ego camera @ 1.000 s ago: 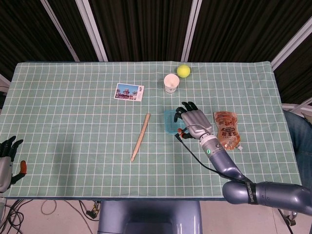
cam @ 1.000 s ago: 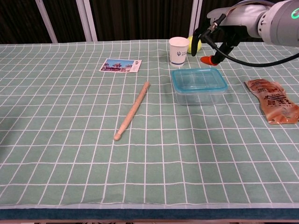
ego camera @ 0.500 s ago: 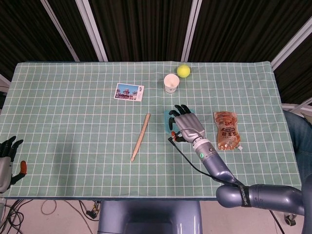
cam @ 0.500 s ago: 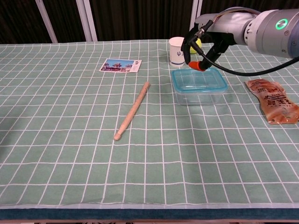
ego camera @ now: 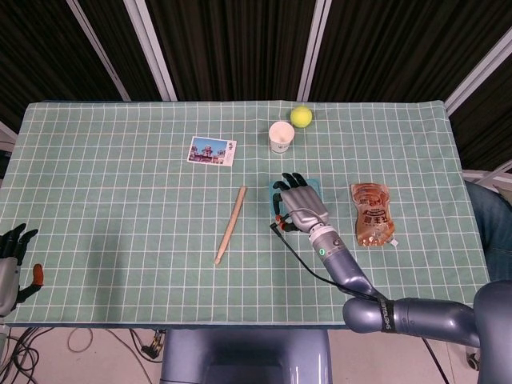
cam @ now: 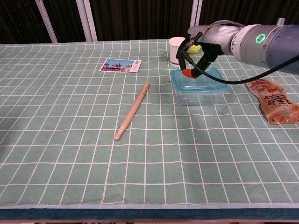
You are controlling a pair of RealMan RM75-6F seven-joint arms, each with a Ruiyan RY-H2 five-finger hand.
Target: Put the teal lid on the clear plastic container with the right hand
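Fingers of my right hand (ego camera: 298, 205) are spread flat over the teal lid (cam: 199, 79), which sits on the clear plastic container (cam: 198, 93) toward the tabletop's far right. My left hand (ego camera: 10, 264) idles, fingers loosely apart, off the near-left corner.

One cup (ego camera: 281, 136), one ball (ego camera: 301, 117), one stick (ego camera: 230, 225)

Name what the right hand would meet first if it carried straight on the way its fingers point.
Probably the paper cup: the right hand, over the lidded container, points toward the table's far edge. Depth is uncertain.
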